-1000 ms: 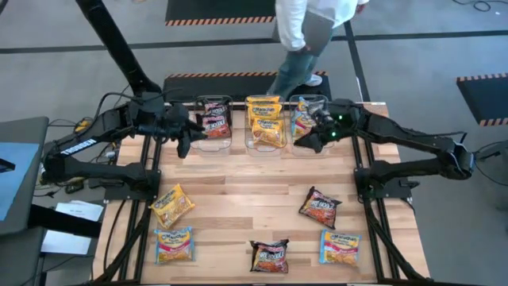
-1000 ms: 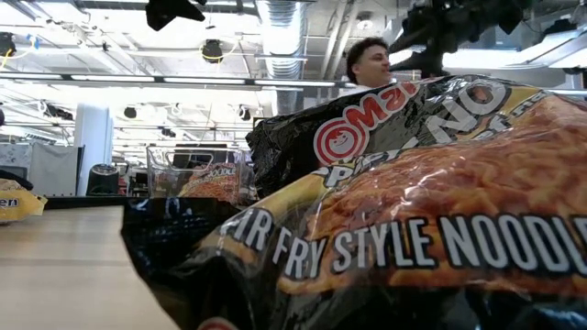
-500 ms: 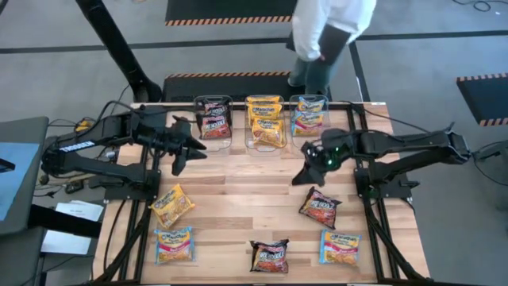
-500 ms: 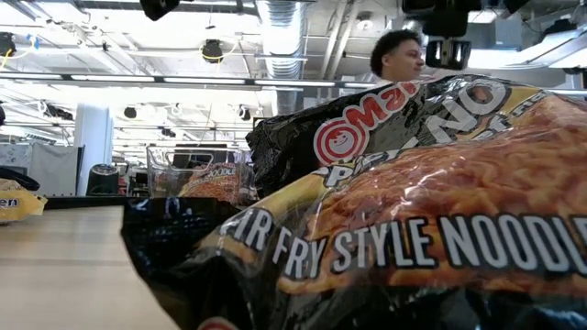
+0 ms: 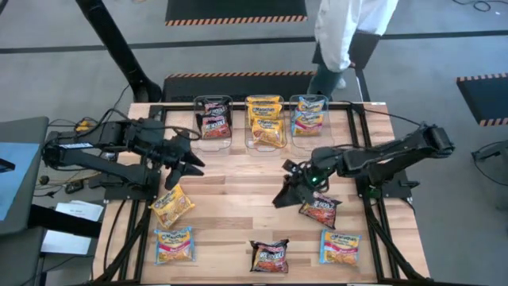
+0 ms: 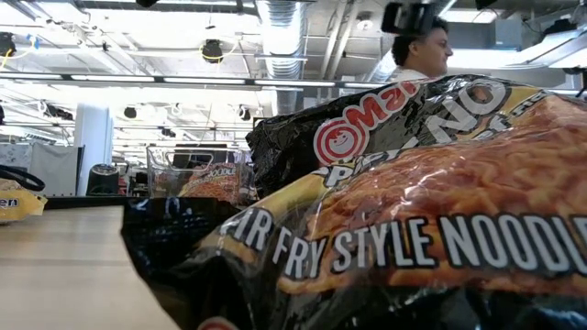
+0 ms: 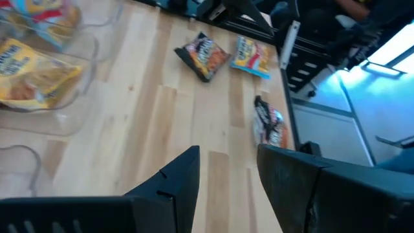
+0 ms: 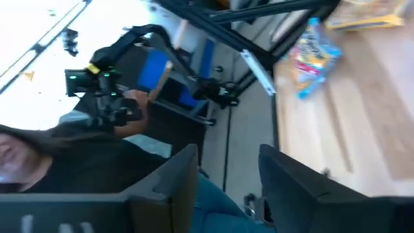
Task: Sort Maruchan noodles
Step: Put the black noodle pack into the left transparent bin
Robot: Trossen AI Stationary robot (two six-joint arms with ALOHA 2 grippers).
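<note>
Five Maruchan noodles packets lie flat on the wooden table: yellow-orange point(image 5: 172, 205), blue-yellow with pink point(image 5: 174, 244), dark red-black point(image 5: 269, 256), dark red-black point(image 5: 319, 209) and blue-yellow point(image 5: 340, 246). More packets sit in three clear tubs point(image 5: 265, 123) at the far edge. My right gripper point(image 5: 281, 197) hangs open above the table, just left of the right-hand dark packet, with nothing between its fingers point(image 8: 174, 188). My left gripper point(image 5: 186, 169) hangs open over the table's left part, above and beyond the yellow-orange packet, also with nothing in it point(image 7: 226, 175).
A black frame rail point(image 5: 357, 143) runs along the table's sides. Bare wood point(image 5: 238, 183) lies between the two grippers. A person point(image 5: 349, 32) walks behind the far edge. In the low view a dark packet point(image 6: 413, 202) fills the foreground.
My right gripper has swung from the right-hand tub toward the table's near edge, coming in beside the right-hand dark packet and turning as it went. My left gripper has swung from the left tub toward the near edge. The person behind the table has walked right.
</note>
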